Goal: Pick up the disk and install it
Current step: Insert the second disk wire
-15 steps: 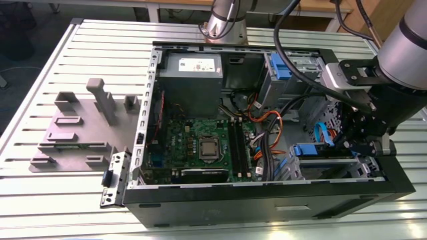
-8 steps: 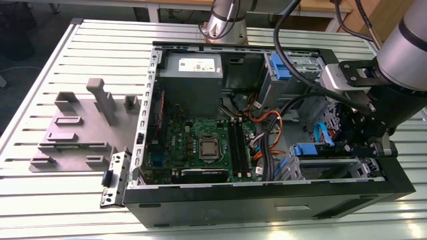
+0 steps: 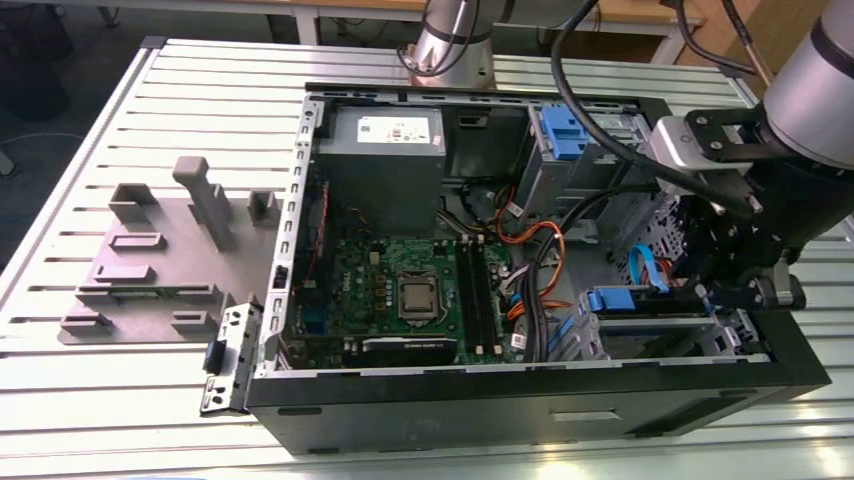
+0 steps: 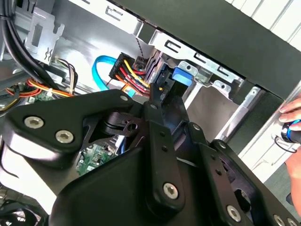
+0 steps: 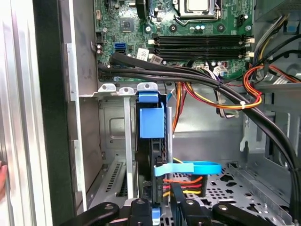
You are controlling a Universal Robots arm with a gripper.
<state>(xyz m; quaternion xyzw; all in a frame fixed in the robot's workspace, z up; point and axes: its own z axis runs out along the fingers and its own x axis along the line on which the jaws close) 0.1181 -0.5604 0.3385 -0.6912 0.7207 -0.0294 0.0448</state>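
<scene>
The disk [image 5: 151,141] stands edge-on in the drive bay [image 5: 113,127] at the case's front corner, its blue carrier tab [image 5: 151,120] pointing toward the motherboard. In the exterior view the tab [image 3: 611,298] shows at the bay's inner end, on the exterior view's right. My gripper [image 5: 157,203] is down in the bay with a black finger [image 5: 140,207] on each side of the disk's near end, open around it. The second wrist view shows a finger [image 4: 157,127] reaching to the disk's blue tab [image 4: 182,75]. The gripper [image 3: 718,292] hangs below the arm inside the case.
Black cables [image 5: 197,77], orange-yellow wires [image 5: 235,101] and a blue flat cable [image 5: 193,168] crowd the bay. The motherboard [image 3: 400,290], a grey power supply [image 3: 384,150] and a second blue bracket [image 3: 561,130] lie in the case. A grey fixture plate [image 3: 154,260] sits outside. A hand [image 4: 294,120] is beside the case.
</scene>
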